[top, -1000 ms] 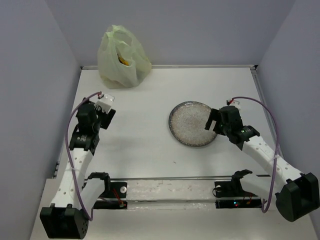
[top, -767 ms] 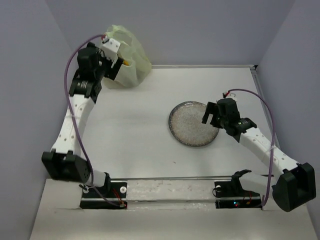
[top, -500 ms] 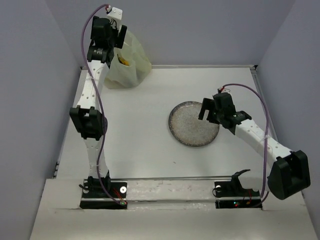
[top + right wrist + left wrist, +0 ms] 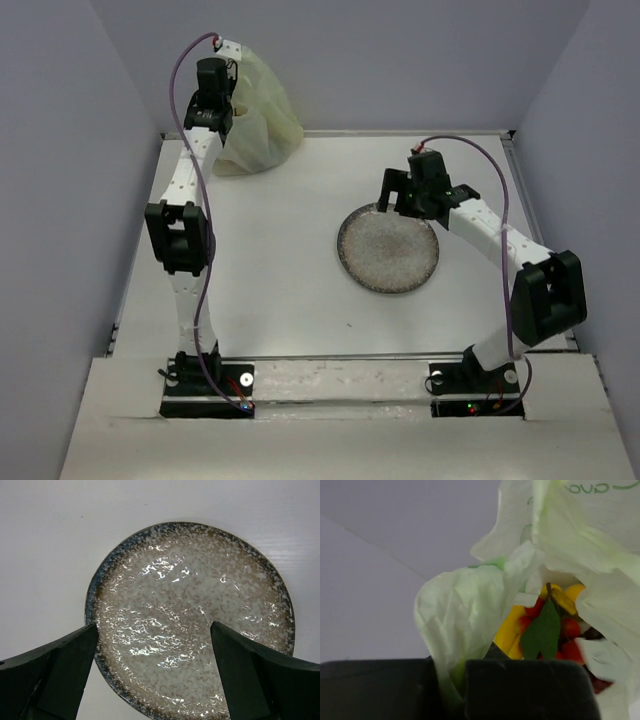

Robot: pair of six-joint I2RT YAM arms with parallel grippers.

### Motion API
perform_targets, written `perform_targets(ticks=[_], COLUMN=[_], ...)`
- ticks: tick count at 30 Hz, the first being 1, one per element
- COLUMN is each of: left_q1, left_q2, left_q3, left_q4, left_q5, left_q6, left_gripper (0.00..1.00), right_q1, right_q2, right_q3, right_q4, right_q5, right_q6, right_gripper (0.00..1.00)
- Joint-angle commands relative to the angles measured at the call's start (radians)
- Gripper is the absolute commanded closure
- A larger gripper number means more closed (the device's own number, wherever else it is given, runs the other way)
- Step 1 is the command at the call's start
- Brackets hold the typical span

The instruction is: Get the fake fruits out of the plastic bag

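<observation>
At the far corner of the counter (image 4: 280, 290), the left tool (image 4: 455, 680) is clamped on the bag (image 4: 262, 120); the fruit (image 4: 545, 625) sits inside, none out yet. The right tool (image 4: 152, 630) hangs spread above the plate (image 4: 190, 605).

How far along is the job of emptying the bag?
Done: nothing; no fruit is out, and the plate is bare. In hand: the left claw is shut on the edge of the plastic bag; the right claw hangs open over the plate. Left: all the fake fruits, seen inside it.
</observation>
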Motion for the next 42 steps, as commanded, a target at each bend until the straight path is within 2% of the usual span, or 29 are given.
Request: perform_targets(ticks=[1, 2, 6, 7, 9, 11, 14, 18, 21, 27, 29, 32, 34, 35, 36, 38, 39, 41, 42], left_q1=[0.000, -0.007, -0.013, -0.013, -0.015, -0.015, -0.013, -0.015, -0.017, -0.017, -0.017, -0.012, -0.010, -0.010, -0.010, -0.010, -0.010, -0.010, -0.010], left_q2=[-0.215, -0.294, -0.453, -0.497, -0.529, -0.559, -0.669, -0.859, -0.962, -1.128, -1.172, -1.214, -1.229, -1.232, -1.237, -1.243, -1.240, -1.238, -1.243], left_q3=[-0.116, -0.200, -0.392, -0.399, -0.383, -0.397, -0.518, -0.762, -0.880, -1.102, -1.124, -1.152, -1.170, -1.179, -1.204, -1.231, -1.262, -1.294, -1.331], left_q4=[0.053, 0.051, 0.028, -0.007, -0.163, -0.246, -0.323, -0.369, -0.417, -0.388, -0.377, -0.363, -0.354, -0.343, -0.334, -0.320, -0.316, -0.319, -0.319], left_q5=[0.230, 0.370, 0.623, 0.698, 0.741, 0.743, 0.712, 0.685, 0.687, 0.637, 0.616, 0.557, 0.508, 0.488, 0.467, 0.386, 0.341, 0.284, 0.252], left_q6=[-0.026, -0.007, 0.039, 0.047, 0.055, 0.067, 0.102, 0.148, 0.144, 0.095, 0.066, 0.029, 0.015, 0.012, 0.004, -0.014, -0.019, -0.016, -0.004], left_gripper=[1.00, 1.00, 1.00, 1.00, 1.00, 1.00, 1.00, 1.00, 1.00, 1.00, 1.00, 1.00, 1.00, 1.00, 1.00, 1.00, 1.00, 1.00, 1.00], right_q1=[0.001, 0.011, 0.063, 0.076, 0.119, 0.142, 0.188, 0.209, 0.231, 0.319, 0.328, 0.337, 0.347, 0.356, 0.356, 0.356, 0.356, 0.356, 0.356], right_q2=[0.079, 0.097, 0.165, 0.174, 0.200, 0.215, 0.246, 0.306, 0.350, 0.453, 0.499, 0.508, 0.499, 0.496, 0.487, 0.465, 0.418, 0.358, 0.328], right_q3=[0.176, 0.209, 0.383, 0.415, 0.507, 0.559, 0.645, 0.771, 0.841, 0.947, 1.008, 1.006, 0.948, 0.922, 0.864, 0.793, 0.700, 0.591, 0.473], right_q4=[0.013, 0.002, -0.019, -0.022, -0.033, -0.035, -0.035, -0.032, -0.027, -0.009, -0.007, -0.009, -0.007, -0.004, -0.004, -0.005, -0.005, -0.004, -0.005], right_q5=[-0.100, -0.155, -0.192, -0.197, -0.211, -0.228, -0.246, -0.297, -0.318, -0.308, -0.341, -0.398, -0.423, -0.420, -0.386, -0.337, -0.273, -0.217, -0.172], right_q6=[-0.059, -0.068, -0.136, -0.151, -0.188, -0.205, -0.208, -0.162, -0.101, -0.145, -0.147, -0.153, -0.154, -0.154, -0.147, -0.119, -0.102, -0.094, -0.093], right_gripper=[0.00, 0.00, 0.01, 0.01, 0.01, 0.01, 0.00, 0.00, 0.00, 0.00, 0.00, 0.00, 0.08, 0.19, 0.40, 0.64, 0.84, 0.92, 0.98])
